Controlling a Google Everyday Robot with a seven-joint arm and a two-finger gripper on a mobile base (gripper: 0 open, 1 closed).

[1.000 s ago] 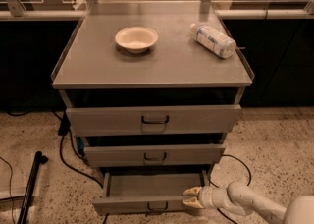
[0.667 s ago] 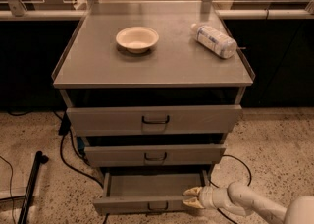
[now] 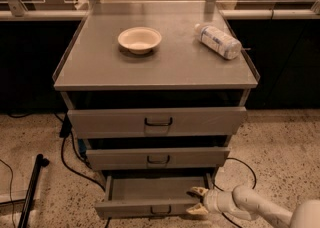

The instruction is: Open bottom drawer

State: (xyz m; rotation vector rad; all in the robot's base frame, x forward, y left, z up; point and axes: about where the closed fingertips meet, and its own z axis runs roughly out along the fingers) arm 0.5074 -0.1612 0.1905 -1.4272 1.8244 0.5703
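Note:
The bottom drawer of the grey metal cabinet is pulled out, showing its shallow grey tray and a small dark handle at the front's centre. My gripper is at the drawer's right front corner, its two cream fingers spread apart, one above and one below the corner. The white arm comes in from the lower right.
The middle drawer and top drawer stand slightly out above. On the cabinet top are a white bowl and a plastic bottle lying on its side. Black cables and a dark pole lie on the speckled floor left.

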